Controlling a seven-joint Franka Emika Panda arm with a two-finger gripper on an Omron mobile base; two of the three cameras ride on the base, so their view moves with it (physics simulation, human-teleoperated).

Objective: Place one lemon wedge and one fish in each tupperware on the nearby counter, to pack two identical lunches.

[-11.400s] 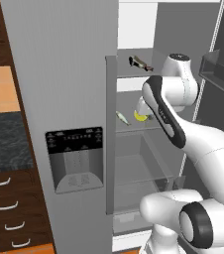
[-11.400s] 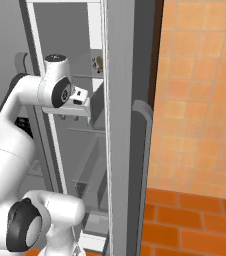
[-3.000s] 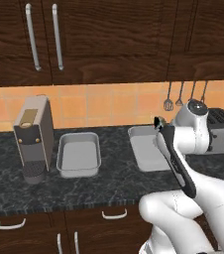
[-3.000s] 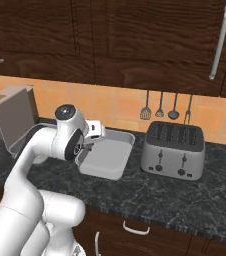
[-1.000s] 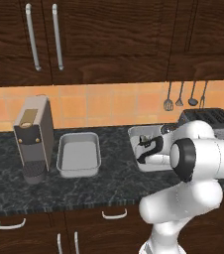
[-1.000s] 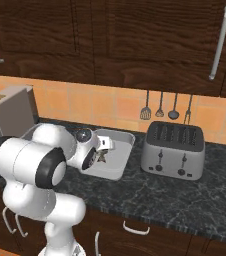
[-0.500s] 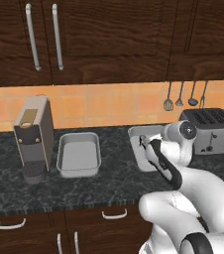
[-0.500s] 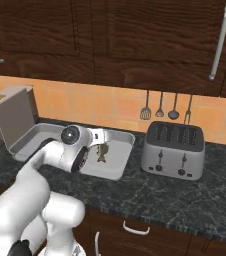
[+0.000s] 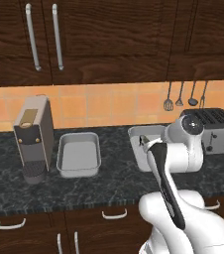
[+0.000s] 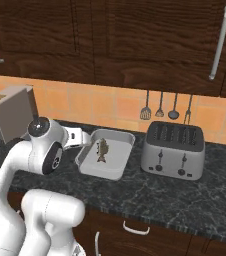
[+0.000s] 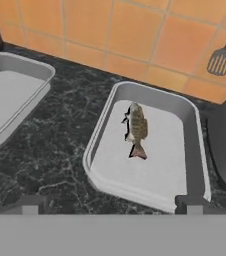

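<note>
Hovering wide-spread, dark two-finger gripper holds nothing, touches nothing. Just ahead, below: shallow light-grey rectangular tupperware, small brown-striped fish lying flat at its middle. Further off to one side: second alike light-grey tray, on same black-grey speckled stone counter. Silver toaster beside fish tray, opposite side.

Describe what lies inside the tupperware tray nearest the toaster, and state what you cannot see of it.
One fish lies flat inside the tupperware tray, alone on its floor. No lemon wedge is there. In the left base view the arm covers most of this tray.
</note>
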